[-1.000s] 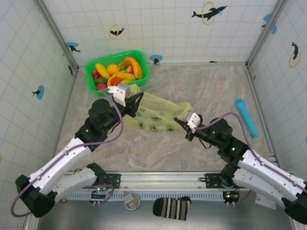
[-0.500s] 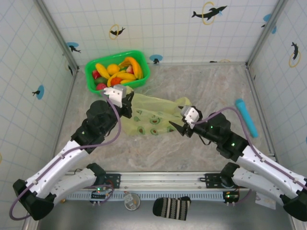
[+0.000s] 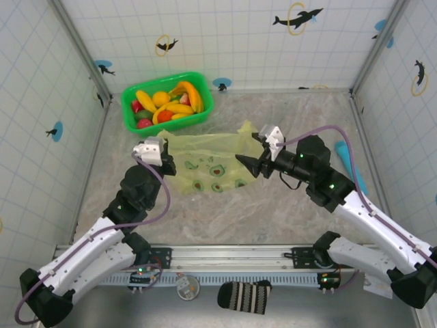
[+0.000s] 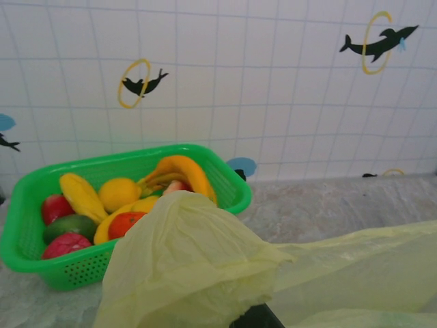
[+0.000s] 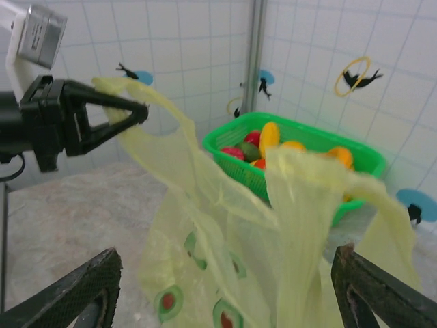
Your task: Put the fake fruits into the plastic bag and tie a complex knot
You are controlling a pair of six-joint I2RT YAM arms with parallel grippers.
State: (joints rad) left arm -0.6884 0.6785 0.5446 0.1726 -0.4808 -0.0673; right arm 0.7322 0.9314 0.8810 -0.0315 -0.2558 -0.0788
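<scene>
We count one plastic bag [image 3: 205, 145], one green basket [image 3: 194, 117], at least eight fake fruits [image 3: 164, 100] with some overlapping, one cyan cylinder [image 3: 343, 150] and one striped cloth [image 3: 244, 296].

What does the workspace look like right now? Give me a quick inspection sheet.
Surface: marbled tabletop, nothing spilled.
Job's things: plastic bag untied, spread between the grippers; fake fruits in the green basket.
Clutter: cyan cylinder on the table's right side; striped cloth at the near edge.
Grippers: left gripper shut on the plastic bag's handle; right gripper open near its other end.
Cables: purple cables, no snag seen.
Surroundings: tiled walls with dolphin decals.
</scene>
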